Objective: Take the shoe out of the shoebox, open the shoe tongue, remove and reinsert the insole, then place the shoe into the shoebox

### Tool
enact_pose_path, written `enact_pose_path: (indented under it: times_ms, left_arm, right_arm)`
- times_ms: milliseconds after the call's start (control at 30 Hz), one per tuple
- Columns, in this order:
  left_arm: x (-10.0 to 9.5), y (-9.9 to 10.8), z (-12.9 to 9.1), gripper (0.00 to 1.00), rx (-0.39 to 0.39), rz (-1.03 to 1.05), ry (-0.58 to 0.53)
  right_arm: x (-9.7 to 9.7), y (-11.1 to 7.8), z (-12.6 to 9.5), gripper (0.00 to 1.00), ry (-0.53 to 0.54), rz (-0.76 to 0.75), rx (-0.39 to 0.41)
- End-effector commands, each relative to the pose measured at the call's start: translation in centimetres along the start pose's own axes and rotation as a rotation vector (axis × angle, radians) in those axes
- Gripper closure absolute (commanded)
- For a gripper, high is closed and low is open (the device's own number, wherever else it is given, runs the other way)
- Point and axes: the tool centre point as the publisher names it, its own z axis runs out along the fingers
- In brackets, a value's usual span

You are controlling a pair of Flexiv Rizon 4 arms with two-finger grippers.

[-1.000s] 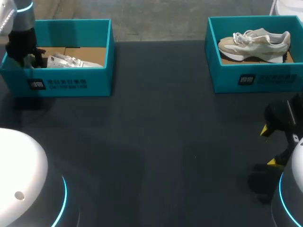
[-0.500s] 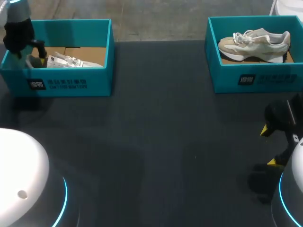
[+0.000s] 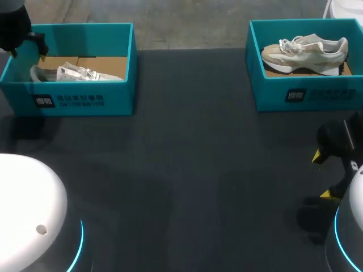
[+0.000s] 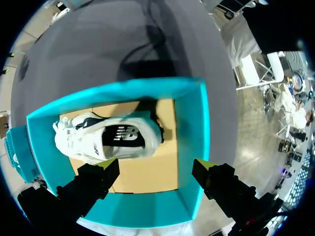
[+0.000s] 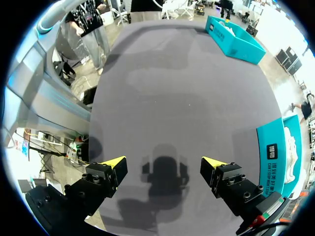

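Observation:
A white shoe (image 3: pixel 76 73) lies on its side in the teal shoebox (image 3: pixel 85 101) at the table's far left. In the left wrist view the same shoe (image 4: pixel 106 140) rests on the cardboard floor of that box (image 4: pixel 194 132). My left gripper (image 4: pixel 155 167) hangs open above it, touching nothing. The left arm (image 3: pixel 14 25) shows at the far left corner, over the box's left end. My right gripper (image 3: pixel 322 175) stands open and empty at the table's near right, over bare tabletop (image 5: pixel 164 162).
A second teal shoebox (image 3: pixel 306 95) at the far right holds a beige sneaker (image 3: pixel 306 50). In the right wrist view this box (image 5: pixel 278 147) is beside the right gripper and the left box (image 5: pixel 235 32) lies far ahead. Dark tabletop (image 3: pixel 187 170) spreads between the boxes.
My left gripper let go at the white shoe's heel, opened wider and rose out of the box toward the far left corner. The shoe stayed in the box. The right arm kept still.

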Motion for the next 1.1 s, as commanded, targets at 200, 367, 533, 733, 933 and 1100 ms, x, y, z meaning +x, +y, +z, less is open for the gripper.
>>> enact_pose_path:
  times_ms: [200,367,533,733,933,1100]
  left_arm:
    - [-0.4,-2.9,-5.7,0.00,0.000,-0.004,-0.011]
    - [-0.5,-4.5,-7.2,0.00,0.000,-0.002,-0.020]
    - [-0.8,-6.0,-8.2,0.00,0.003,-0.008,-0.027]
    - [-0.9,-6.9,-9.6,0.00,-0.003,-0.067,-0.011]
    - [-0.9,-7.2,-9.9,0.00,-0.014,-0.065,-0.009]
    - [-0.9,-7.2,-9.9,0.00,-0.014,-0.065,-0.009]
  right_arm:
    - [0.1,0.0,0.0,0.00,-0.002,0.001,0.002]
    - [0.1,0.0,0.0,0.00,-0.002,0.001,0.002]
    - [0.1,0.0,0.0,0.00,-0.002,0.001,0.002]
    - [0.1,0.0,0.0,0.00,-0.002,0.001,0.002]
    - [0.1,0.0,0.0,0.00,-0.002,0.001,0.002]
    - [0.1,0.0,0.0,0.00,-0.002,0.001,0.002]
